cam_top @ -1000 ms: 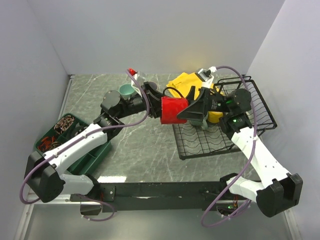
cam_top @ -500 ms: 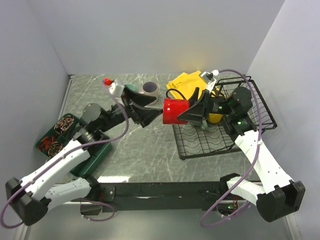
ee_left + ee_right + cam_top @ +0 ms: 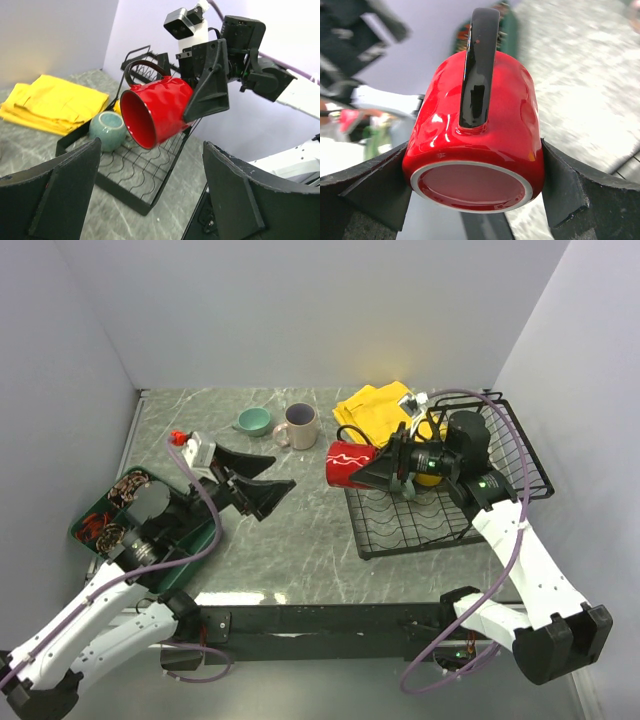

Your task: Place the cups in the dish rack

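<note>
1. Right gripper (image 3: pixel 372 470) clamps the red mug (image 3: pixel 343 464) by its sides; the mug lies horizontal above the rack's (image 3: pixel 400 532) left edge.
2. Left gripper (image 3: pixel 283 470) stands wide open and empty over the table (image 3: pixel 300 540).
3. Beige mug (image 3: pixel 299 425) and teal cup (image 3: pixel 253 421) sit on the table.

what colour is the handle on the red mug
Glossy black. The handle of the red mug shows best in the right wrist view.

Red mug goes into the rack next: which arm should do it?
Right. The right gripper is clamped on the sides of the red mug, holding it at the left edge of the dish rack. The left gripper is open, empty and away from the rack.
</note>
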Tool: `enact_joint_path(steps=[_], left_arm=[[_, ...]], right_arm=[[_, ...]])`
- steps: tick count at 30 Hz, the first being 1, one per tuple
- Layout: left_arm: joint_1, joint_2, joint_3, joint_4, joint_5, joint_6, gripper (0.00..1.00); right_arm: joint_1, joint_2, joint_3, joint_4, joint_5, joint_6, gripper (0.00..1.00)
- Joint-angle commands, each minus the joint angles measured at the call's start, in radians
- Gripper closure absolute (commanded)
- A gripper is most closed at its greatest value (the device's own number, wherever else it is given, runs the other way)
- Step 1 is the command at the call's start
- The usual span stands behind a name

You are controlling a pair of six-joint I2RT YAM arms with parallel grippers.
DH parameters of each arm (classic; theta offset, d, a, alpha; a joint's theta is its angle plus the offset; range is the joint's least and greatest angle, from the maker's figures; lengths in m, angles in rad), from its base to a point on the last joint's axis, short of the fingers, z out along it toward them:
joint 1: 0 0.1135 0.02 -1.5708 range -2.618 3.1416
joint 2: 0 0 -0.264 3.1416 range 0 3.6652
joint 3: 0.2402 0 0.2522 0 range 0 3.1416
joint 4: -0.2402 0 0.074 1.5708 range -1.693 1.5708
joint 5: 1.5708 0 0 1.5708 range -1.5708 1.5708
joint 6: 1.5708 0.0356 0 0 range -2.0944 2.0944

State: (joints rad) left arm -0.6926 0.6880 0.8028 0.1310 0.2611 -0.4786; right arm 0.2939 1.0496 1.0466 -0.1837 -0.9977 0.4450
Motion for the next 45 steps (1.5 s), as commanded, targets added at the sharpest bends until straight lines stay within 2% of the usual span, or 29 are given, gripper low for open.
enact_joint_path(steps=[1,8,24,34,45], left_arm=[[0.004,-0.063,-0.028,-0.07,-0.054,0.015,0.12],[0.004,-0.127,-0.07,-0.103,-0.083,0.008,0.12],[0.004,-0.169,-0.123,-0.103,-0.094,-0.017,0.12],[0.004,-0.191,-0.148,-0.108,-0.1,-0.022,0.12],[0.004,-0.219,-0.149,-0.126,-0.115,-0.014,0.12]], right_arm=[[-0.006,-0.013,0.055,-0.138,0.142,-0.221,0.78],[-0.004,0.012,0.021,-0.304,0.316,-0.387,0.8],[-0.002,0.092,-0.079,-0.412,0.685,-0.643,0.79],[0.002,0.158,-0.091,-0.43,0.788,-0.712,0.8],[0.097,0.325,0.049,-0.447,0.858,-0.671,0.8]])
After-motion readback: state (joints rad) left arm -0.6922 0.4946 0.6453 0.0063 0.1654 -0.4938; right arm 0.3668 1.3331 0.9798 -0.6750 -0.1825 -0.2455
